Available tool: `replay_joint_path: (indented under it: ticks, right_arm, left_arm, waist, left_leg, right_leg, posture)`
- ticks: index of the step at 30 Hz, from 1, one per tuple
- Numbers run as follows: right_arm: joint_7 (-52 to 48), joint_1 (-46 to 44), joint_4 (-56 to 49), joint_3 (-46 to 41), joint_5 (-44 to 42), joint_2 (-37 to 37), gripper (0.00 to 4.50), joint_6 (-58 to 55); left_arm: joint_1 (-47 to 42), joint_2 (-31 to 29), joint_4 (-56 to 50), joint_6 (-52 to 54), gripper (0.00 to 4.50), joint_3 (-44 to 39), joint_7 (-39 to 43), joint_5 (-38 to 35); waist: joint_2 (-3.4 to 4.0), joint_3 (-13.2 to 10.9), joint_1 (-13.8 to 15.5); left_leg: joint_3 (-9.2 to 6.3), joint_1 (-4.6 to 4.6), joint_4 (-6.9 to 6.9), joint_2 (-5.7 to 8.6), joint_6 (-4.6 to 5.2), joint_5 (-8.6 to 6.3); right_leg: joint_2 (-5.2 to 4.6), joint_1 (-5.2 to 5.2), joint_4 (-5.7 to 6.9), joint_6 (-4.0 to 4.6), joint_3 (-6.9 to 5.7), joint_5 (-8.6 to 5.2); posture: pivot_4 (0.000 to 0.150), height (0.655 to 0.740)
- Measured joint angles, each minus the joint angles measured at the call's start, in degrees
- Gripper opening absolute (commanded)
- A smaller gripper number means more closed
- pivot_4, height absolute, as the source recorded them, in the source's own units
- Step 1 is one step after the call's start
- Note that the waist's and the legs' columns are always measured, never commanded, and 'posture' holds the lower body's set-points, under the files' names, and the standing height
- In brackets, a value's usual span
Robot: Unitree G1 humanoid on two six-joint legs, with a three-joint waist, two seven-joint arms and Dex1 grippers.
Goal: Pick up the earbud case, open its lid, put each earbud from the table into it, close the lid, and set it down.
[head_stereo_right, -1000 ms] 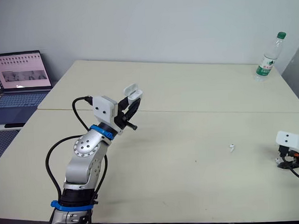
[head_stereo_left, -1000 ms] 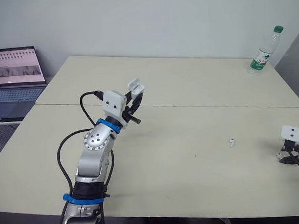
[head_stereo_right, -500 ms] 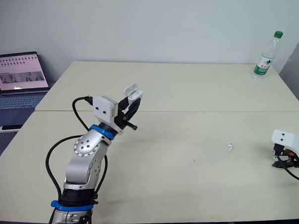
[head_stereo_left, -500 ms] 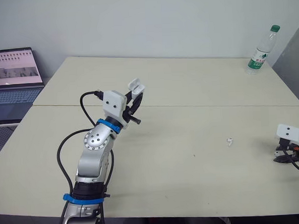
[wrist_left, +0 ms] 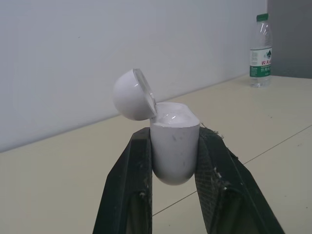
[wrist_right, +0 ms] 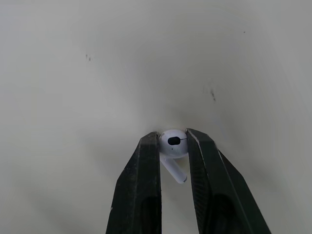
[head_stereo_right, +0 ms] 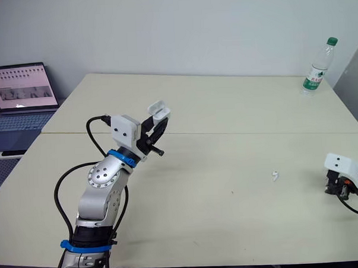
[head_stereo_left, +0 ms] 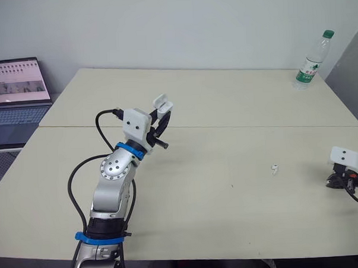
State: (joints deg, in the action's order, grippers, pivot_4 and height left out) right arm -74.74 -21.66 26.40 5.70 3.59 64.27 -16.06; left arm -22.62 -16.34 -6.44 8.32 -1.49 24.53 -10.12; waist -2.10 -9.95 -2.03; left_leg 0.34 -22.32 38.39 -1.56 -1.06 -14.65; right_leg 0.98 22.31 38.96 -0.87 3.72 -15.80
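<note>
Both head views look forward and down from the near edge of the table (head_stereo_left: pixel 225 108) and share almost everything: the laptop (head_stereo_left: pixel 16 87) past the left edge, the bottle (head_stereo_left: pixel 309 60) at the far right corner. The left wrist view sits close behind the earbud case (wrist_left: pixel 173 146), facing level toward that bottle (shared with the head views). The right wrist view looks down, close over an earbud (wrist_right: pixel 173 142) and bare table.

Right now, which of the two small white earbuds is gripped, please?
The earbud pinched in the right gripper; the other earbud lies free on the cream table.
</note>
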Motion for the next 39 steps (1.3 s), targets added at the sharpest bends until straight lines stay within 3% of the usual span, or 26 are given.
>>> replay_joint_path:
  ticks: [3, 6, 11, 12, 14, 18, 25, 39]
  right_arm:
    - [-2.18, -4.03, -6.76, -0.03, -5.37, -5.45, 0.40, -9.48]
    - [1.68, -12.30, -15.46, -3.27, -13.64, -15.47, 0.40, -23.46]
    - [23.95, -26.51, -32.87, -16.30, -28.33, -42.15, 0.40, -45.09]
    - [25.36, -26.95, -34.01, -16.32, -29.22, -43.59, 0.40, -45.88]
    - [35.14, -27.85, -38.67, -20.62, -32.18, -54.72, 0.40, -49.70]
    - [47.61, -27.53, -44.17, -21.31, -35.25, -67.88, 0.40, -50.80]
    - [54.09, -22.54, -44.20, -14.70, -33.63, -71.57, 0.40, -41.32]
    - [55.14, -21.31, -36.02, -7.51, -30.00, -68.81, 0.40, -27.87]
  left_arm:
    - [0.09, 0.52, 0.01, -0.11, 0.79, -0.10, 0.06, -0.55]
    - [0.20, 2.18, 0.06, -0.03, 0.79, -0.29, 0.38, -2.82]
    - [-0.32, 4.85, -0.12, 2.56, 0.79, -0.01, 1.22, -7.04]
    - [-0.38, 4.95, -0.12, 2.77, 0.79, -0.01, 1.22, -7.24]
    - [-0.55, 4.90, -0.11, 4.06, 0.79, -0.93, 1.17, -8.11]
    - [-2.07, 4.98, -0.11, 5.00, 0.79, -0.89, 1.28, -8.76]
    - [-3.85, 4.21, -0.08, 5.03, 0.79, -0.27, 2.45, -8.70]
    - [-5.18, 4.16, -0.12, 4.87, 0.79, 1.19, 2.68, -8.33]
  waist:
    - [0.06, -0.03, -0.27]
    - [0.12, -0.07, -0.63]
    - [0.17, -0.05, 0.20]
    - [0.18, -0.04, 0.70]
    - [0.15, -0.01, 1.29]
    - [0.16, -0.01, 1.95]
    - [0.13, 0.01, 1.65]
    - [0.13, 0.01, 0.29]
  left_leg:
    - [0.05, 0.16, -0.26, 0.02, -0.01, 0.01]
    - [0.05, 0.19, -0.31, -0.01, -0.01, 0.01]
    - [-0.37, -0.38, -0.33, -0.02, -0.05, 0.02]
    - [-0.46, -0.64, -0.30, 0.02, -0.06, 0.03]
    - [-0.40, -1.07, -0.25, 0.06, -0.07, 0.04]
    - [-0.31, -1.63, -0.13, 0.14, -0.09, 0.04]
    - [-0.13, -1.53, -0.07, 0.14, -0.05, 0.07]
    - [-0.15, -1.51, -0.11, 0.00, -0.07, 0.11]
  right_leg:
    - [0.01, 0.01, 0.01, 0.00, 0.08, 0.00]
    - [0.02, 0.02, 0.04, 0.01, 0.09, 0.00]
    - [0.01, 0.38, 0.04, 0.06, -0.27, -0.01]
    - [-0.02, 0.62, 0.07, 0.07, -0.34, 0.00]
    - [-0.11, 1.05, 0.11, 0.08, -0.32, 0.02]
    - [-0.26, 1.59, 0.13, 0.03, -0.33, 0.15]
    - [-0.26, 1.58, 0.16, -0.01, -0.26, 0.20]
    - [-0.06, 1.60, 0.15, 0.03, -0.21, 0.23]
  posture:
    - [0.150, 0.7400]
    - [0.150, 0.7400]
    - [0.150, 0.7400]
    - [0.150, 0.7400]
    - [0.150, 0.7400]
    - [0.150, 0.7400]
    - [0.150, 0.7400]
    - [0.150, 0.7400]
